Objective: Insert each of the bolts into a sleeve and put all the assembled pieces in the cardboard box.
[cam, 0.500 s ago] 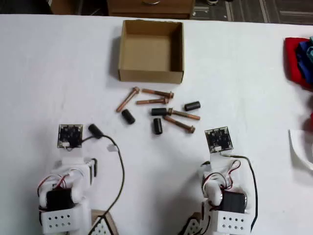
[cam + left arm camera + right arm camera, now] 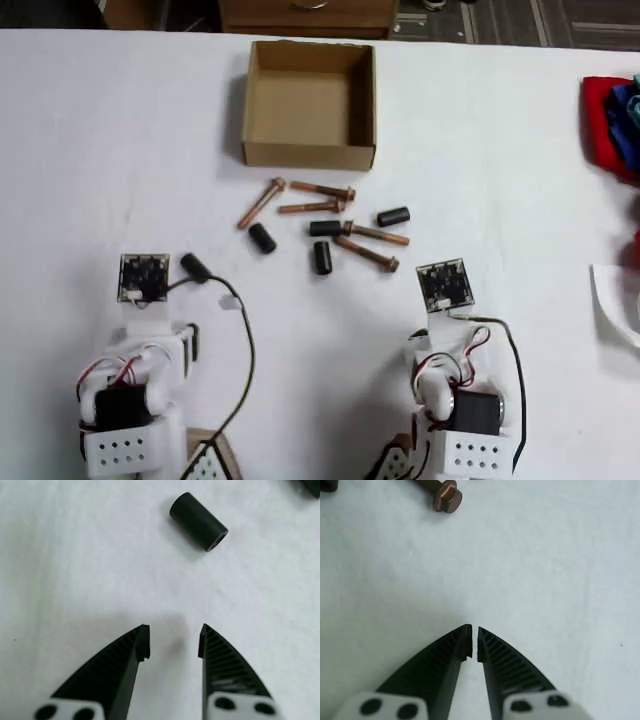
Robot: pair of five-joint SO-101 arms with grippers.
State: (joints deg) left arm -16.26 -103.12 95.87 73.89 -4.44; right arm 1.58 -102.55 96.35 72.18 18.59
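Left wrist view shows my left tool [image 2: 172,642] partly open over the white tabletop [image 2: 75,570], holding nothing. One black sleeve [image 2: 198,522] lies on its side a bit ahead of it, not touching it. My right tool [image 2: 474,642] is almost pinched together, with just a thin crack between the tips, and it holds nothing too. A copper bolt [image 2: 445,495] shows its head ahead of that tool, apart from it. From the high view, more bolts [image 2: 261,203] and sleeves [image 2: 322,257] lie mixed in a little bunch farther ahead, between my two tools and the cardboard box [image 2: 310,155]. The box sits beyond the bunch, open side up.
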